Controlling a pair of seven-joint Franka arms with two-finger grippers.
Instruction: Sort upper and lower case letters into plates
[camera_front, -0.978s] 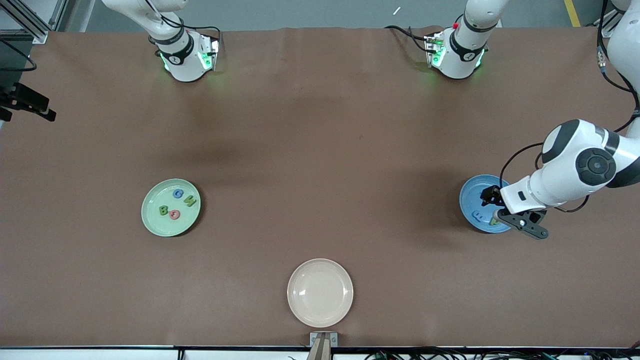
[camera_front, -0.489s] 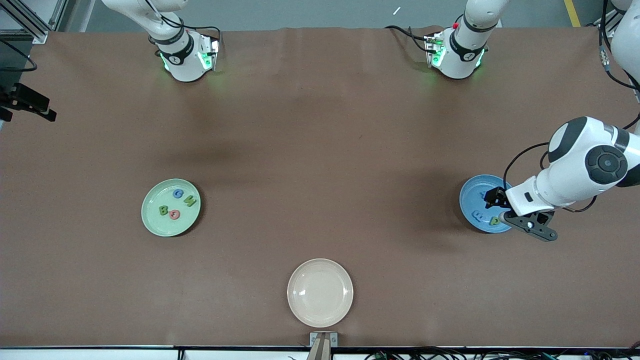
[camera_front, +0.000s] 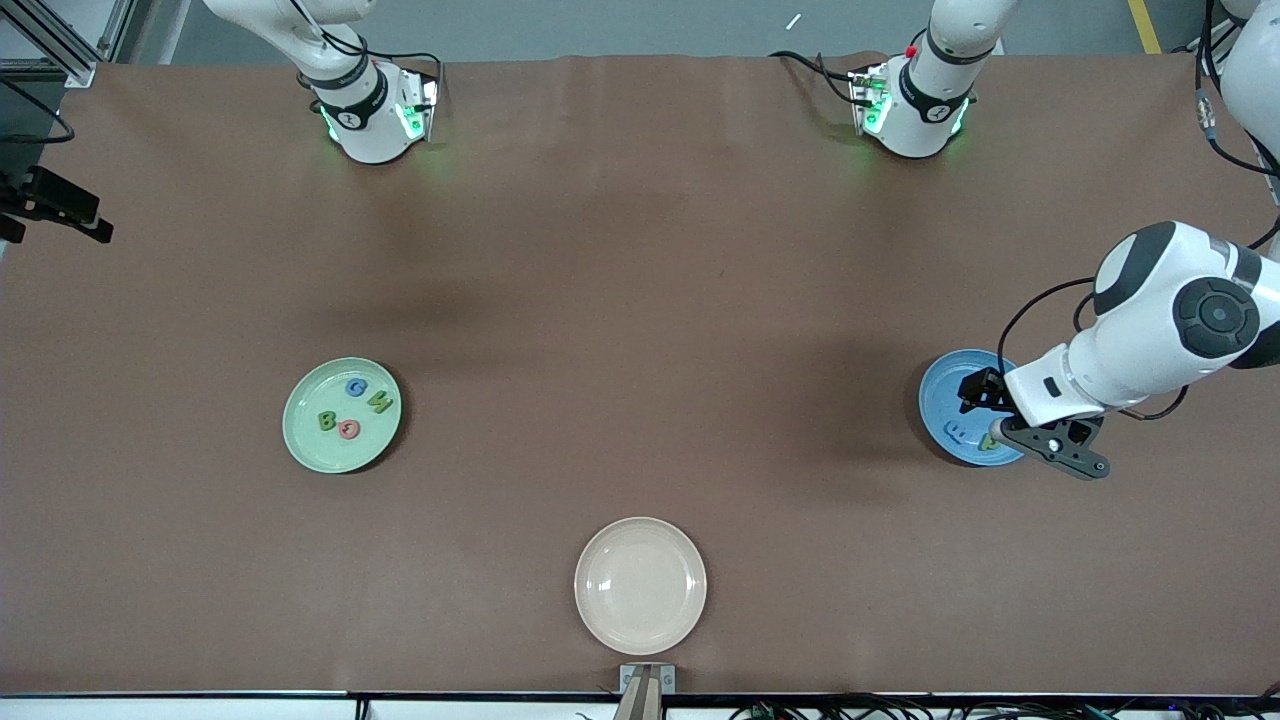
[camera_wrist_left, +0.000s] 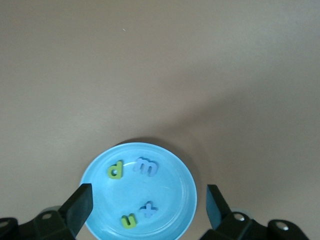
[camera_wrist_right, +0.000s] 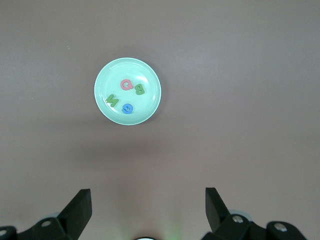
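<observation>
Sky-blue round plate (camera_front: 945, 405) — glossy, shallow — holds four small letters (camera_wrist_left: 146, 166).

Both arms (camera_front: 1150, 330) white-shelled with dark grey joint caps; black cables loop off the wrist. Bases (camera_front: 375, 110) glow green at frame top. Black finger pads (camera_wrist_left: 80, 205) on grey gripper bodies.

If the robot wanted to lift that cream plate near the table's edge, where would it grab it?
Probably by the raised rim of the cream plate, coming straight down with one finger inside and one outside. It lies flat and looks too wide to span, so only the rim offers a thin edge to pinch.
</observation>
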